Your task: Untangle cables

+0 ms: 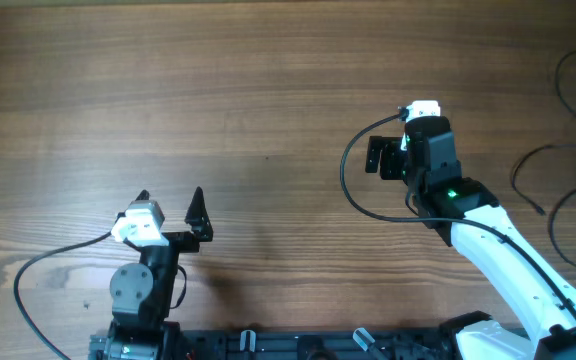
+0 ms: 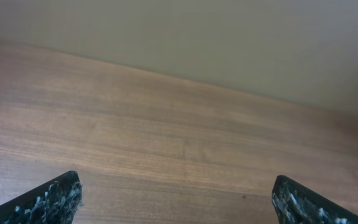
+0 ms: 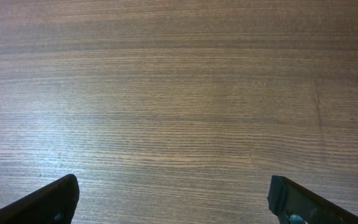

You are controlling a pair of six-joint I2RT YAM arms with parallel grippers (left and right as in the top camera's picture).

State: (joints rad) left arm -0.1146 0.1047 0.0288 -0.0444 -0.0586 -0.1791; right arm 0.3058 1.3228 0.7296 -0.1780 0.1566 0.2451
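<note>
I am looking down at the wooden counter (image 1: 268, 80), and the cables (image 1: 515, 178) are lying as loose thin black strands along its right edge, curling toward the far right corner. Nothing is touching them.

The right claw (image 1: 380, 158) is hovering over bare wood right of the counter's centre, well apart from those strands. In its wrist view the right claw (image 3: 173, 190) is standing wide open, with only wood grain showing between its two dark fingers (image 3: 55, 199).

The left claw (image 1: 171, 203) is sitting near the front edge toward the left corner, far from the wires. Its fingers (image 2: 55, 196) are also spreading wide in the left claw's (image 2: 176, 186) own view, gripping nothing, with plain counter beyond.
</note>
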